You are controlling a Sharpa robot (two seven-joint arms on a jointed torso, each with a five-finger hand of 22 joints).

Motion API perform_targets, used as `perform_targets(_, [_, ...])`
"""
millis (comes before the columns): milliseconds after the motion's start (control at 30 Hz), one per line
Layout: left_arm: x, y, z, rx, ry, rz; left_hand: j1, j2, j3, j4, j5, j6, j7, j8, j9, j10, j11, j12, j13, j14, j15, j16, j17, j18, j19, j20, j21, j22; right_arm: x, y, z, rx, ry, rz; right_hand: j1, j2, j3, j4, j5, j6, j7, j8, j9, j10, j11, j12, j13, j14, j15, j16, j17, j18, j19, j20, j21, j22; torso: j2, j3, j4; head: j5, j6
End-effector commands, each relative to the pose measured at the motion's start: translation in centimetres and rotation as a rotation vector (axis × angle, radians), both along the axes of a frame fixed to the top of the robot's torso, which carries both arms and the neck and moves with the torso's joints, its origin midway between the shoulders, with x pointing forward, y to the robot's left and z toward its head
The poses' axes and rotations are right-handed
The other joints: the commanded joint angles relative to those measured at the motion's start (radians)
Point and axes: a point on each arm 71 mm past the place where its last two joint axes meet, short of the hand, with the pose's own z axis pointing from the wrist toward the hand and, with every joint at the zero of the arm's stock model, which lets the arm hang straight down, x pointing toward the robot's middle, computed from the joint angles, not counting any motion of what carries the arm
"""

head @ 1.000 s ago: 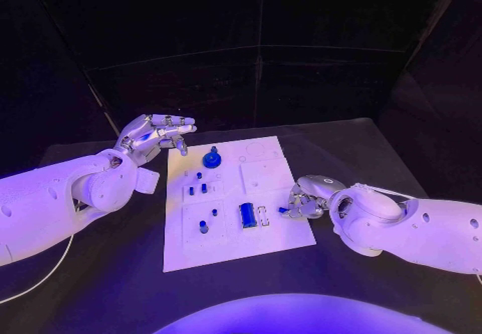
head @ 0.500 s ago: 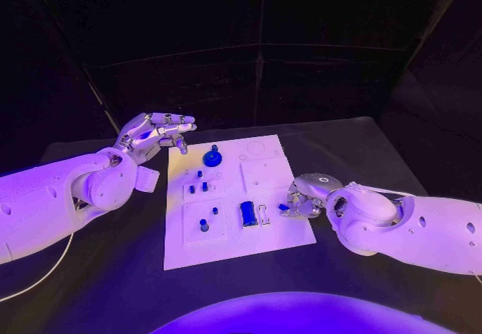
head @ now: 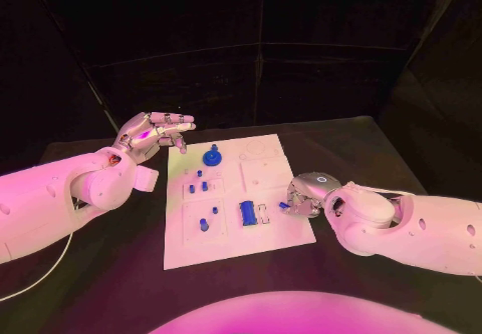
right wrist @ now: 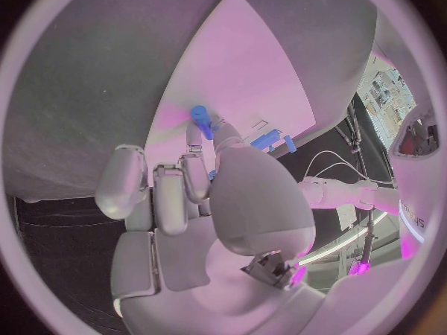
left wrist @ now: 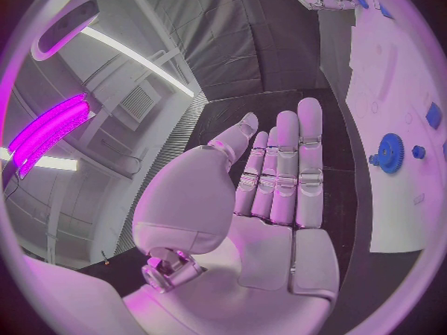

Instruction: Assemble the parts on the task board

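blue small part [right wrist: 200,114] pinched in right hand [head: 306,196] fingertips, over the white task board [head: 291,229] right side. left hand [head: 152,133] holds nothing, fingers apart, raised off board's far-left corner.

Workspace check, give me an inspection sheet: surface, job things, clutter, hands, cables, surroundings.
Surface: black table, task board lying at its middle.
Job's things: blue gear standing at the board's far end; blue block near the middle; smaller blue parts in between.
Clutter: nothing seen.
Hands: left hand empty, raised beside the board's far left corner, fingers apart; right hand at the board's right edge, pinching a small blue part.
Cables: a white cable on the table under the left arm.
Surroundings: dark curtain behind.
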Motion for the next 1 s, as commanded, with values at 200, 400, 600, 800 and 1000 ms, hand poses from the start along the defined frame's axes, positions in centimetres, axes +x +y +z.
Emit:
perform_targets(200, [0.0, -0.1, 0.1, -0.009, -0.006, -0.011, -0.004, -0.003, -0.006, 0.002, 0.004, -0.004, -0.004, 0.005, 0.000, -0.006, 0.003, 0.006, 0.001, -0.009, 0.000, 0.006, -0.001, 0.015, 0.007, -0.002, -0.006, -0.001, -1.0, -1.3, -1.7, 0.086, 0.172, -0.111, -0.110, -0.038, 0.343, -0.171, 0.000, 0.012, 0.000, 0.005, 0.004, 0.020, -0.007, 0.012, 0.013, 0.069, -0.009, 0.009, 0.079, -0.005, 0.007, -0.004, 0.011, 0.011, -0.001, -0.0005, 0.0010, 0.000, 0.002])
perform_targets(400, [0.0, -0.2, 0.1, -0.010, -0.007, -0.012, -0.003, -0.003, -0.007, 0.003, 0.004, -0.005, -0.004, 0.005, -0.001, -0.007, 0.003, 0.006, 0.001, -0.009, 0.000, 0.006, -0.002, 0.015, 0.007, -0.002, -0.007, -0.002, -1.4, -0.9, -1.1, 0.208, 0.172, -0.114, -0.147, -0.058, 0.389, -0.178, -0.001, 0.009, -0.002, 0.009, 0.012, 0.023, -0.005, 0.015, 0.016, 0.069, -0.008, 0.010, 0.081, -0.005, 0.007, -0.004, 0.012, 0.014, 0.000, -0.0008, 0.0016, 0.000, 0.005])
perform_targets(600, [0.0, -0.3, 0.1, -0.010, -0.005, -0.014, -0.003, -0.002, -0.007, 0.004, 0.004, -0.004, -0.004, 0.005, 0.000, -0.007, 0.003, 0.007, 0.001, -0.009, 0.000, 0.006, -0.003, 0.015, 0.008, -0.002, -0.007, -0.002, -1.5, -0.8, -0.6, 0.337, 0.152, -0.153, -0.175, -0.064, 0.408, -0.172, 0.000, 0.011, -0.005, 0.014, 0.018, 0.029, -0.007, 0.023, 0.022, 0.071, -0.010, 0.016, 0.090, -0.006, 0.010, -0.005, 0.017, 0.020, 0.001, -0.0011, 0.0019, 0.000, 0.003])
perform_targets(800, [0.0, -0.3, 0.1, -0.010, -0.005, -0.014, -0.003, -0.002, -0.007, 0.004, 0.004, -0.004, -0.004, 0.005, 0.000, -0.007, 0.003, 0.007, 0.001, -0.009, 0.000, 0.006, -0.003, 0.015, 0.008, -0.002, -0.007, -0.002, -1.6, -0.1, -0.4, 0.386, 0.153, -0.151, -0.184, -0.069, 0.411, -0.171, 0.003, 0.010, -0.005, 0.015, 0.020, 0.031, -0.007, 0.025, 0.024, 0.072, -0.010, 0.017, 0.091, -0.006, 0.010, -0.005, 0.017, 0.021, 0.002, -0.0007, 0.0009, 0.003, 0.001])
perform_targets(1000, [0.0, -0.3, 0.1, -0.011, -0.005, -0.016, -0.003, -0.002, -0.007, 0.004, 0.004, -0.004, -0.004, 0.005, 0.000, -0.007, 0.003, 0.007, 0.001, -0.009, 0.000, 0.006, -0.003, 0.015, 0.008, -0.002, -0.007, -0.002, -1.4, 0.8, -0.6, 0.404, 0.176, -0.145, -0.194, -0.073, 0.412, -0.168, 0.005, 0.008, -0.005, 0.015, 0.022, 0.032, -0.007, 0.027, 0.025, 0.072, -0.010, 0.018, 0.092, -0.006, 0.011, -0.006, 0.017, 0.021, 0.001, -0.0012, 0.0007, 0.001, -0.001])
